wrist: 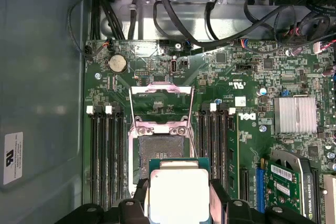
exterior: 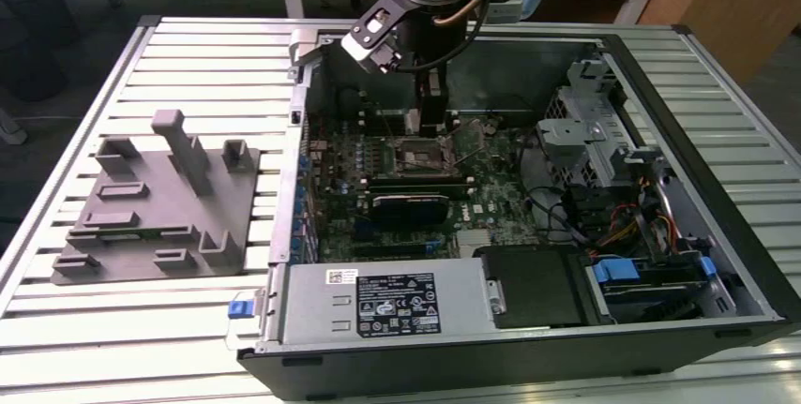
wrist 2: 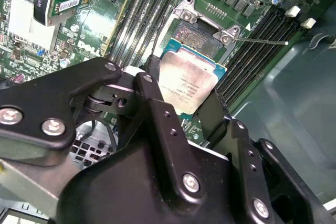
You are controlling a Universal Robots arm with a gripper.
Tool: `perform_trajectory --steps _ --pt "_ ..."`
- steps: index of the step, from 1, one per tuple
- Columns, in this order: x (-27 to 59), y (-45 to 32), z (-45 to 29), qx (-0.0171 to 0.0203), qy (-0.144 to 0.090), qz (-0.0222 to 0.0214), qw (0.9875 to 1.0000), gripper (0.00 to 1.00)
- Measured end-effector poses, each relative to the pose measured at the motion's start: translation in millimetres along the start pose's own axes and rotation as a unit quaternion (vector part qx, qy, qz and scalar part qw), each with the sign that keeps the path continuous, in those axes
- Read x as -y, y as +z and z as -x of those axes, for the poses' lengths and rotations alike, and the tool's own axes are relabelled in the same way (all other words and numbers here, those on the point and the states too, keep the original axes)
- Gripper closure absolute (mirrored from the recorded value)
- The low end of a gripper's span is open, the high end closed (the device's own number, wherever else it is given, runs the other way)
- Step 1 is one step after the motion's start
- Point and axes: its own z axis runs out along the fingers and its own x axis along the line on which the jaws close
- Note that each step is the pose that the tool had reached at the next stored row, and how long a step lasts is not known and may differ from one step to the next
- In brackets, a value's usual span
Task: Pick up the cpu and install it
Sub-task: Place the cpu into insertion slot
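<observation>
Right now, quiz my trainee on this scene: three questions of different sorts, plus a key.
1. True or false: the cpu is seated in the socket.
2. The gripper is: A open; B shut on the cpu; C shut on a cable.
3. Fill in: the socket's frame is swung ____.
Key: 1 false, the gripper holds it; 2 B; 3 open.

**Slatted table, two loads**

Pale metal slatted table [exterior: 150, 329], ridges running across the exterior view. At 9 o'clock on it, a grey moulded fixture [exterior: 157, 212], flat-based with upright posts. From centre out to 3 o'clock, an open computer case [exterior: 501, 366] lying on its side, near the fixture.
</observation>
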Motion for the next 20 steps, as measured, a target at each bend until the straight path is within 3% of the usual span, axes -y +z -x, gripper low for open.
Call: perform_trajectory --steps 12,20 --pt "-1.2 5.1 -0.7 0.0001 0.000 0.0000 1.0000 0.46" --pt "-2.6 14.4 -5.2 -0.0004 -0.009 0.0002 1.0000 0.46"
